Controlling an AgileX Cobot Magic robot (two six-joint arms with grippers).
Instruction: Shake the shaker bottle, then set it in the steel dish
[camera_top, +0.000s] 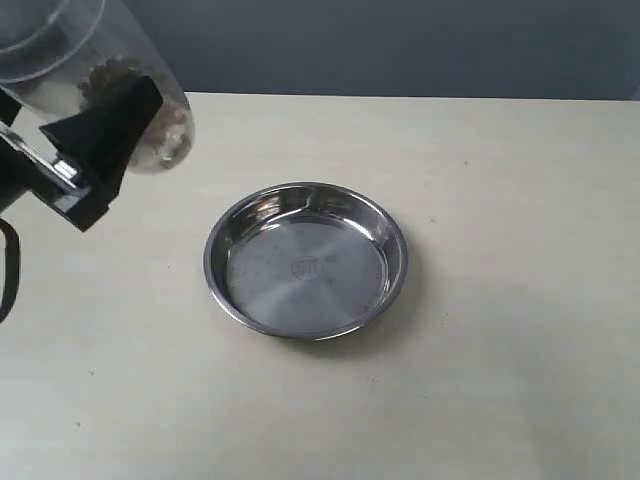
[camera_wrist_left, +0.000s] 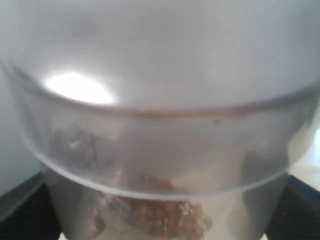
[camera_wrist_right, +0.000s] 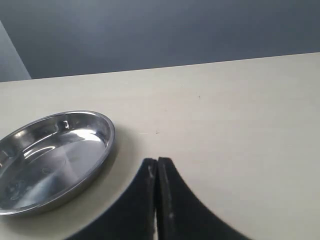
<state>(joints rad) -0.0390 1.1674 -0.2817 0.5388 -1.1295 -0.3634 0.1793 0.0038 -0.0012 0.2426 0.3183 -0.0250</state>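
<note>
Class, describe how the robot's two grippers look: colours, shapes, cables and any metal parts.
The left gripper is black and angular, with a small silver metal fitting and a black cable looping beside it. The right gripper has two black curved jaws tapering to narrow tips, their inner edges plain black and shut together.

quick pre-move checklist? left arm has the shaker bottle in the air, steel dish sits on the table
1. Grip: ok. The left gripper is clamped on the shaker bottle, which is off the table.
2. Bottle upright: not ok. It is tilted in the exterior view.
3. Cap seated: cannot tell. The cap is out of view.
4. Contents contained: ok. The brown granules are inside the bottle and none show on the table.
5. Steel dish free: ok. It is empty.
6. Right gripper out of the way: ok. It is shut, beside the dish and not over it.
</note>
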